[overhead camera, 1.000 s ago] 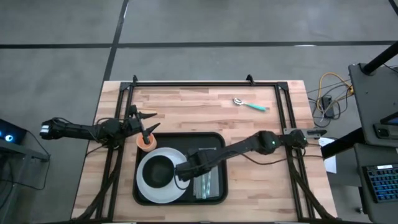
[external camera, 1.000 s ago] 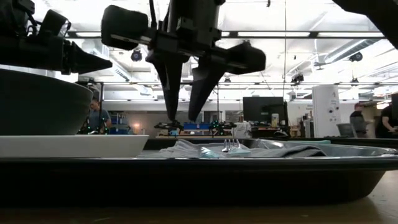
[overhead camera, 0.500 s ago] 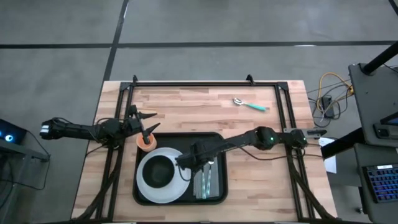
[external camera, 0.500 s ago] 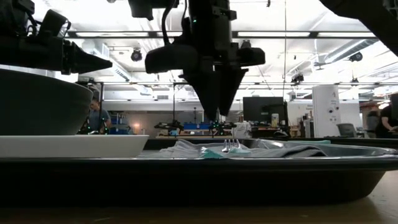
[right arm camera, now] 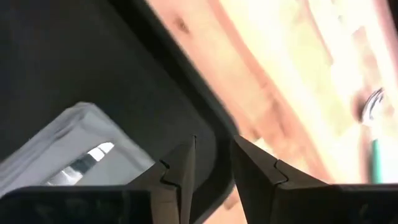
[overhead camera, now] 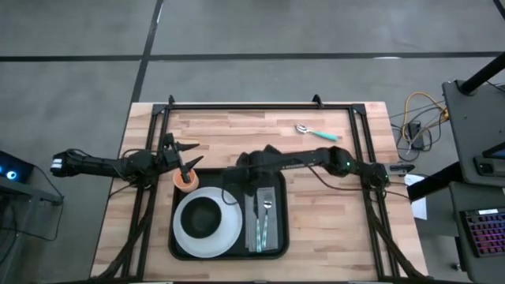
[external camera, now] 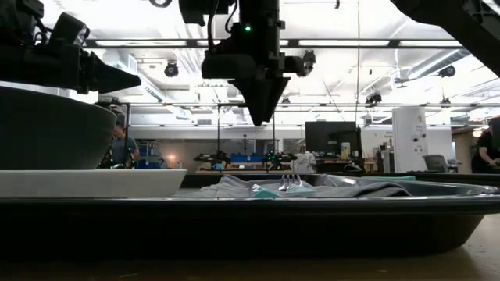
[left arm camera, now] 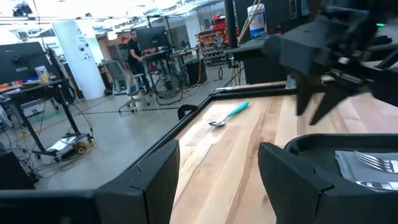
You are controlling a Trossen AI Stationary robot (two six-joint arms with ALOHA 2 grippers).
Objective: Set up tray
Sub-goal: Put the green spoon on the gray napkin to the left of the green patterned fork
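Note:
The black tray [overhead camera: 284, 222] lies on the wooden table. On it rest a white plate [overhead camera: 230, 233] with a dark bowl [overhead camera: 203, 221] and a grey folded cloth [overhead camera: 254, 237] with a fork [overhead camera: 267, 209] lying on top. My right gripper [overhead camera: 246, 183] hangs above the tray's far part, pointing steeply down. Its fingers [right arm camera: 180, 171] are a narrow gap apart, with nothing between them. My left gripper [overhead camera: 196, 153] waits open and level at the tray's far left corner, beside a small orange cup [overhead camera: 185, 181].
A spoon with a teal handle [overhead camera: 317, 133] lies on the bare wood beyond the tray, toward the far right. A black frame [overhead camera: 260, 106] runs along the table's far and side edges. Bare wood shows right of the tray and along the far edge.
My right gripper has risen from low over the plate and cloth. It has gone toward the table's far edge and rolled about its own axis. The fork and cloth, which it partly covered in the high view, now lie in full sight and have not moved.

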